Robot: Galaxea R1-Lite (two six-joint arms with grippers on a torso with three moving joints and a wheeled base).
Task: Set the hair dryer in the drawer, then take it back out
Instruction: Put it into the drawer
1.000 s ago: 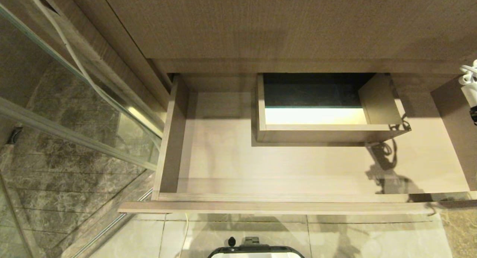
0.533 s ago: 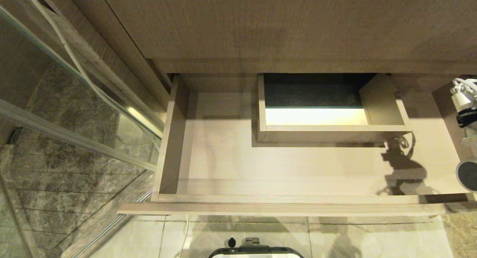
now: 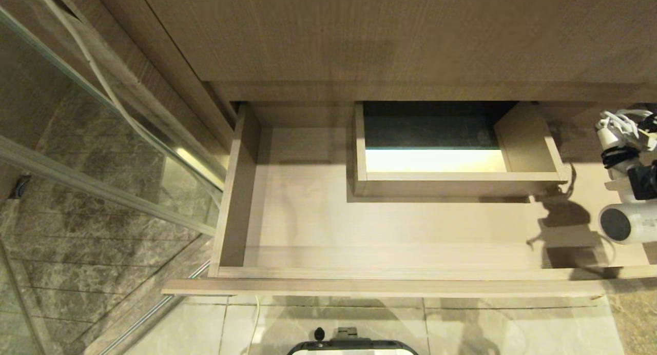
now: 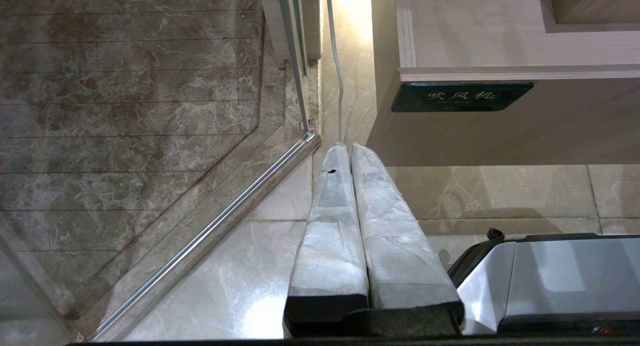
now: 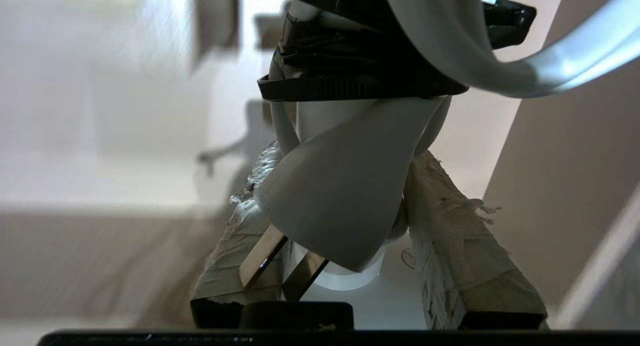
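From the head camera you look down into the wide, shallow, light-brown wood-grain drawer [image 3: 390,232], pulled fully open. Its floor is bare apart from shadows, and a boxed rectangular notch [image 3: 451,185] stands at the back, right of centre. The white plastic hair dryer with its rounded barrel [image 3: 627,222] hangs over the drawer's far right end, dark grille facing left, its white cord coiled and bundled by a dark strap [image 3: 618,155] further back. Most of the drawer floor to the left lies open; the dryer sits close to the right side wall and not far behind the front rail [image 3: 380,286]. You see only a dark piece of the right gripper [image 3: 644,183] at the frame's edge, behind the barrel.

From the left wrist camera, the left gripper [image 4: 345,151] hangs beside the robot's base above pale floor tile, its two wrapped fingers pressed together with nothing between them. The drawer's front corner with a small dark rectangular label [image 4: 461,96] is just ahead, and a glass shower panel's metal track [image 4: 210,231] runs alongside.

From the right wrist camera, the right gripper [image 5: 340,186] clamps the hair dryer [image 5: 345,196] between its taped fingers [image 5: 450,226], the strap and cord loop just beyond.
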